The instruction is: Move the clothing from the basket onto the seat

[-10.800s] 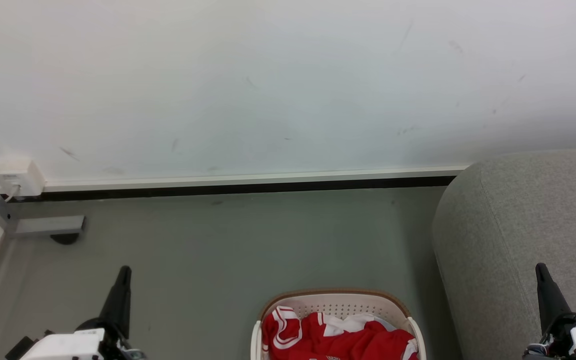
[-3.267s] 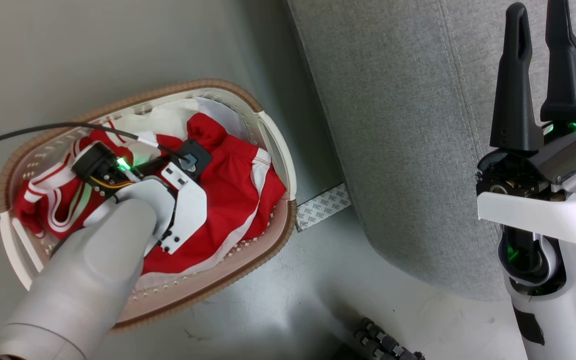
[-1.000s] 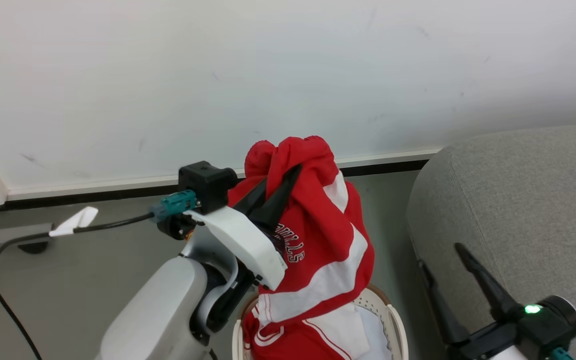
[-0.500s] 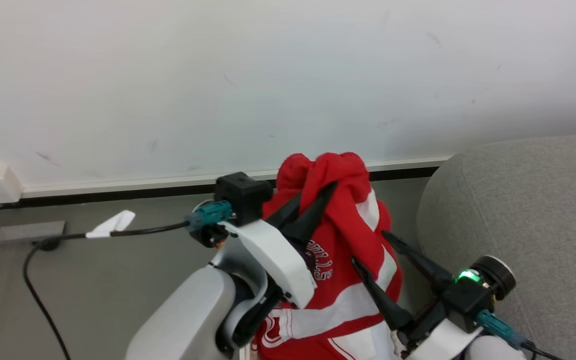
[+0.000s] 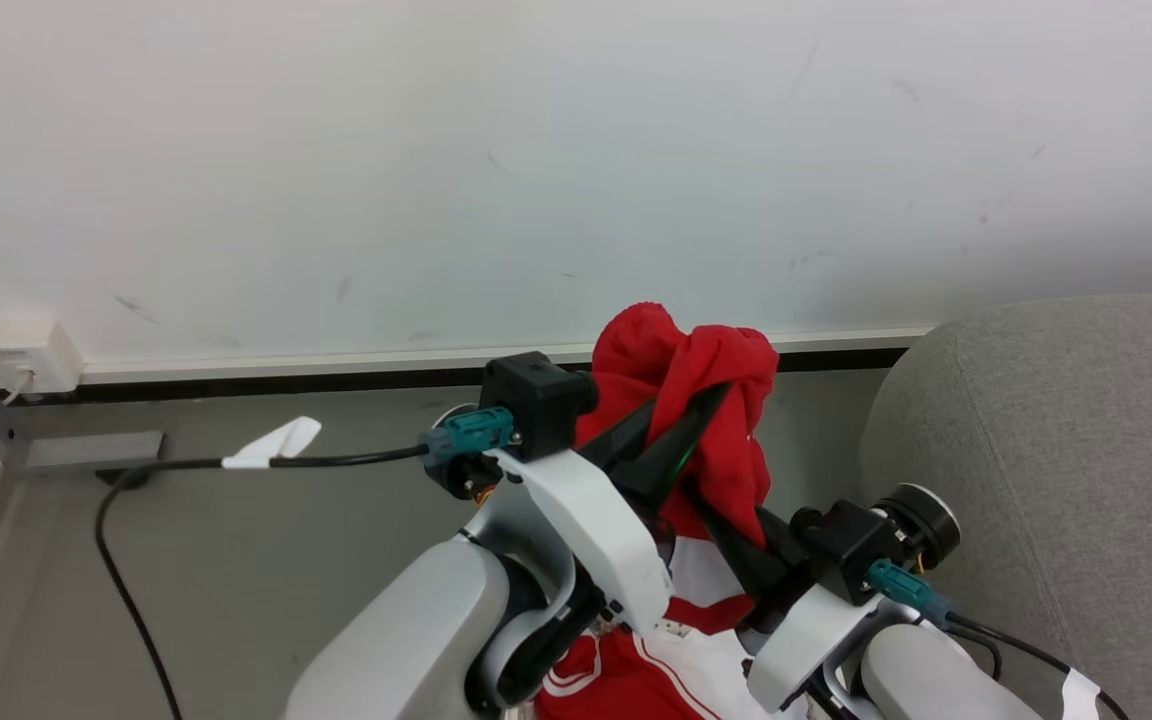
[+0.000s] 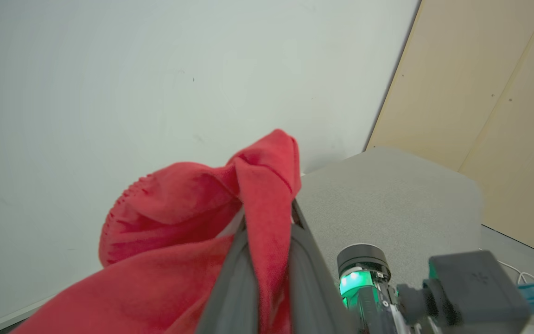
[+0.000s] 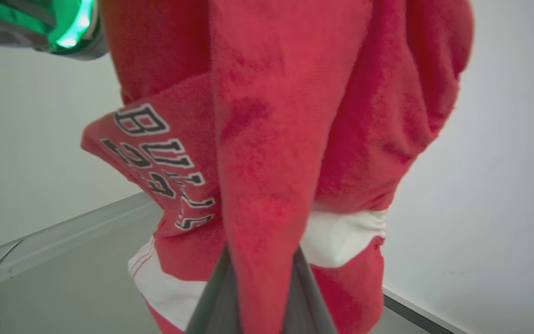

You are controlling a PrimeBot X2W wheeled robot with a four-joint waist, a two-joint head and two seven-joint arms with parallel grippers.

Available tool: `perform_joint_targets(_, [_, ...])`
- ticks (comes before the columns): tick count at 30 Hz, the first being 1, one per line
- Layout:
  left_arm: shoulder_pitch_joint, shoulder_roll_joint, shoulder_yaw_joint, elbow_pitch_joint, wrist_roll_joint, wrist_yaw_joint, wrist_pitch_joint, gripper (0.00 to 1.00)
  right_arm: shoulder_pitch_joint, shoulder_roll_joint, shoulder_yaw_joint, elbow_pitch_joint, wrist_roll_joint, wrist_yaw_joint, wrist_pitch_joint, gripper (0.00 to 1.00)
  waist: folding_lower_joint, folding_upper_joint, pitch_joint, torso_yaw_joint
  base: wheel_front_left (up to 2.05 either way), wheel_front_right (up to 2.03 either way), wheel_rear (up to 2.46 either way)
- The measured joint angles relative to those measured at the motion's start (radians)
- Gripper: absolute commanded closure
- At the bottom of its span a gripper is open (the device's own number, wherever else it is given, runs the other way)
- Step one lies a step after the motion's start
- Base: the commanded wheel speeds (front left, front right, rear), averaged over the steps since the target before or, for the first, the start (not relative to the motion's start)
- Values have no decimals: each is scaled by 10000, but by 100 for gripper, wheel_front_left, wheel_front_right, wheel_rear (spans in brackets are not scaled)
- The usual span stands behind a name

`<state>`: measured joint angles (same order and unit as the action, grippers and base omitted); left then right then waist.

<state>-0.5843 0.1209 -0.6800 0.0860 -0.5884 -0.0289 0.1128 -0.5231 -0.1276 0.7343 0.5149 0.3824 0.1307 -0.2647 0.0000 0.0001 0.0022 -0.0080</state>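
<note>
Left claw (image 5: 688, 415) was clamped on a bunch of red clothing (image 5: 731, 365), holding it up in the air in front of the white wall (image 5: 536, 150). The cloth bulged over the fingertips & hung down below them. In the left wrist view both fingers of the left claw (image 6: 267, 260) stood nearly together w/ a red fold pinched btwn them. The rest of the clothing (image 6: 169, 218) ballooned off to that view's left.

Right claw (image 5: 721, 520) gripped the same piece lower down, its dark fingers running up into the hanging cloth just under the left claw. In the right wrist view the right claw (image 7: 257, 287) was closed on a vertical fold of the clothing (image 7: 267, 139), fingers close together w/ cloth btwn. Black-and-white lettering (image 7: 160, 157) & a white band (image 7: 341, 236) showed on the fabric; the letters were too creased to read in full.

More red cloth w/ white stripes sat at the bottom edge of the head view.

The grey seat (image 5: 1056, 430) stood to the right. The raised clothing was left of it and, as far as the head view showed, not touching it.

A black cable (image 5: 136, 470) w/ a white tag (image 5: 271, 442) ran from the left wrist out over the grey floor (image 5: 286, 560). A socket box (image 5: 24, 352) sat low on the wall at far left.
</note>
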Motion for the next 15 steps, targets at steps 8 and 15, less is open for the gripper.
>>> perform_joint_targets(8, [7,276,115,182,174,196,-330,11,126,-58,-474,-439,180,0,0,100,0,0,4,-30,0,0,0])
perform_joint_targets(15, [167,487,-23,577,414,207,-665,0,502,-247,-1087,-740,309,0,0,100,0,0,8,-93,0,0,0])
